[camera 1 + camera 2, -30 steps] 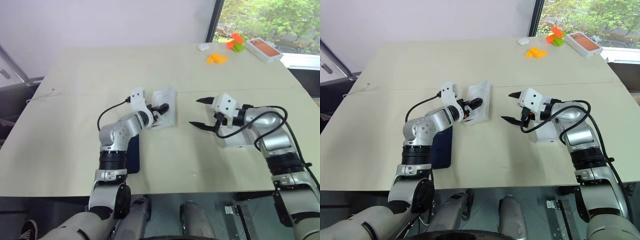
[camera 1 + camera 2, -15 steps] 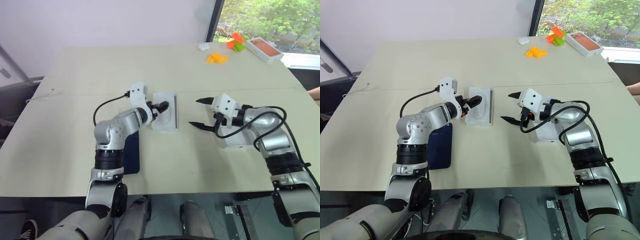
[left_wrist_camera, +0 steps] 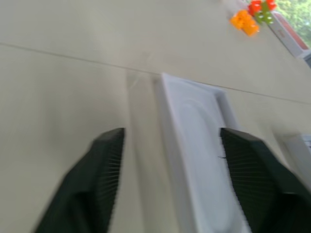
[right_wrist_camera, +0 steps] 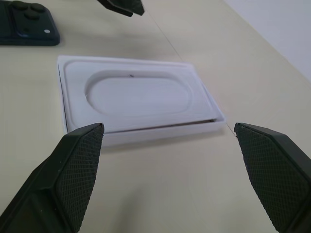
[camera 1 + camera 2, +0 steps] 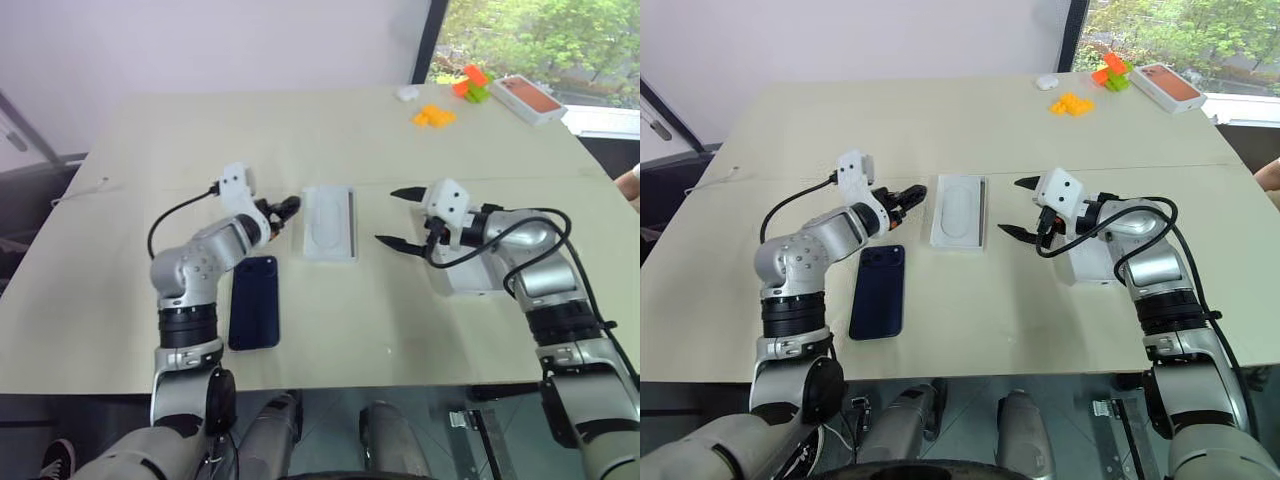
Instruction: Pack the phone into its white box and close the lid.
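1 phone [image 5: 878,291] flat on bench [image 5: 790,130], camera side up, near front edge. 1 white insert w/ oval recess [image 5: 959,211] beside it, open bench all round. Left hand [image 5: 908,196] just left of insert, fingers apart, empty. Right hand [image 5: 1021,207] wide apart, empty, above 1 white box [image 5: 1092,262].

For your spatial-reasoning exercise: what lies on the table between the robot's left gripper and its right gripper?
The flat white insert with the oval recess lies between the left gripper and the right gripper, seen in both eye views.
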Available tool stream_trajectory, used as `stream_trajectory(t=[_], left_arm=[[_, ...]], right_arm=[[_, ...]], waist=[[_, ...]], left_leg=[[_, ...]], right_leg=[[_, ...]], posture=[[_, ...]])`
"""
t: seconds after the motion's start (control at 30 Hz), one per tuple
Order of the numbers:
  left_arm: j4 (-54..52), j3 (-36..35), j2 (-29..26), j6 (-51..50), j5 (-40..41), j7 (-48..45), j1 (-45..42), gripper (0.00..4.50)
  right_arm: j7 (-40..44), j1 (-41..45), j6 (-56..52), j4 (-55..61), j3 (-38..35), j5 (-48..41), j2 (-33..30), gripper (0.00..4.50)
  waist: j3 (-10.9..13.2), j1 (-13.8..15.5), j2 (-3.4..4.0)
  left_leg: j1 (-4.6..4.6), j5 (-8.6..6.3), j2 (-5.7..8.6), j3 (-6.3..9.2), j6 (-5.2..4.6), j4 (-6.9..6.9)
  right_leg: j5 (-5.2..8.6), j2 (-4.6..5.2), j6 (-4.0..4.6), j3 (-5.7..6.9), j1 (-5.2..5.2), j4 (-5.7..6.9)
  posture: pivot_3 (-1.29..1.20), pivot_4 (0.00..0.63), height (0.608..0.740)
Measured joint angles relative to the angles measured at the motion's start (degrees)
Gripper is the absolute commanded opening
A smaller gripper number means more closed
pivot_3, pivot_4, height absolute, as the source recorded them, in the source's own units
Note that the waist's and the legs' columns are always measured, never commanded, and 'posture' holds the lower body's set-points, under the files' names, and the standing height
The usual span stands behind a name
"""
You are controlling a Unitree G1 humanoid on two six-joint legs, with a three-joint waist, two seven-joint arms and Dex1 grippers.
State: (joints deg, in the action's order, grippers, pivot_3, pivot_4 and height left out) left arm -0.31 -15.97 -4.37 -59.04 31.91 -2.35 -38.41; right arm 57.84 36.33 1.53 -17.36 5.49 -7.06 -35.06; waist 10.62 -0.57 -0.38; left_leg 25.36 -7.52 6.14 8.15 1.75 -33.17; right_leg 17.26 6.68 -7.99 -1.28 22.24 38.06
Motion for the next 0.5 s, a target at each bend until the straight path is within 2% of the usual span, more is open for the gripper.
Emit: stream_trajectory(t=[0.07,0.1,0.3,0.5], left_arm=[[0.1,0.3,0.7,1.0,-0.1,0.0,0.0,0.38],[0.3,1.0,0.8,1.5,-0.3,-0.1,0.0,0.05],[6.4,7.6,1.6,4.9,-4.3,-2.2,-1.0,0.05],[14.6,11.8,2.7,5.4,-8.1,-2.5,-5.9,0.05]], right_arm=[[-0.1,0.3,0.1,0.0,0.3,0.1,0.4,4.5],[-0.1,0.5,0.1,0.0,0.3,0.1,0.4,4.5],[-0.1,0.6,0.1,0.0,0.3,0.2,0.4,4.5],[-0.3,0.6,0.1,0.0,0.3,0.6,0.3,4.5]], waist=[[0.0,0.0,0.0],[0.0,0.0,0.0],[0.0,-0.1,0.0],[0.0,-0.2,-0.01]], left_leg=[[0.0,0.0,0.01,0.0,0.0,-0.01],[0.0,0.0,0.02,-0.01,0.0,-0.01],[0.0,0.0,0.01,-0.02,0.0,0.0],[0.0,0.0,0.01,-0.02,-0.01,0.02]], right_leg=[[0.0,0.01,0.0,0.0,-0.02,-0.01],[0.0,0.01,0.0,0.0,-0.02,-0.01],[0.0,0.01,0.0,0.0,0.0,-0.01],[0.0,0.01,-0.01,0.0,0.02,-0.01]], posture=[[0.0,0.15,0.74],[0.0,0.15,0.74],[0.0,0.15,0.74],[0.0,0.15,0.74]])
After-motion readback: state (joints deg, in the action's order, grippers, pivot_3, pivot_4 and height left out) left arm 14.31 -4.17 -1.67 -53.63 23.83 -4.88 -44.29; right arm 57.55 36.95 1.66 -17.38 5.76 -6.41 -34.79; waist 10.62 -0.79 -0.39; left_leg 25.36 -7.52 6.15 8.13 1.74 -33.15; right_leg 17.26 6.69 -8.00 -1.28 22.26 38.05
